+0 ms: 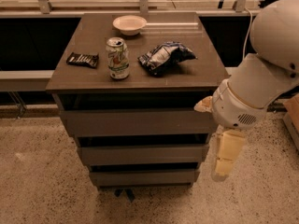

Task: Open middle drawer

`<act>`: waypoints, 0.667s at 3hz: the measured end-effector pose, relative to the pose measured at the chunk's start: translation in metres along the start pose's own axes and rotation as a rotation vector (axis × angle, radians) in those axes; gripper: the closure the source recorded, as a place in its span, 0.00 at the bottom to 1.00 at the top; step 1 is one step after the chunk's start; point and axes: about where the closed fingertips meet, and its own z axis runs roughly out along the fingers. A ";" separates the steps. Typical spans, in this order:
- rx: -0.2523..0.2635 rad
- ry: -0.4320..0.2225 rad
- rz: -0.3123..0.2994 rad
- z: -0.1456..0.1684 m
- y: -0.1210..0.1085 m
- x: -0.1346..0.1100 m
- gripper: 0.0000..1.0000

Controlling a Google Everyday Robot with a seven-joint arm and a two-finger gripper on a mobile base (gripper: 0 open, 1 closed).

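Observation:
The middle drawer (142, 154) is the mid-sized grey-brown flat front of three in a small cabinet, with a dark gap above it. It sits in line with the other fronts. My gripper (226, 158) hangs down, cream-coloured, from the white arm (261, 78) just off the cabinet's right side, level with the middle and bottom drawers. It touches nothing that I can see.
The widest front (138, 122) is above and the narrowest front (144, 177) below. On the cabinet top (93, 36) stand a white bowl (129, 24), a drink can (117, 58), a chip bag (166, 57) and a dark snack bar (82, 59). Speckled floor surrounds the cabinet.

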 end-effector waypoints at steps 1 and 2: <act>0.001 0.000 0.000 -0.001 0.000 0.000 0.00; -0.053 -0.003 -0.050 0.045 -0.002 0.008 0.00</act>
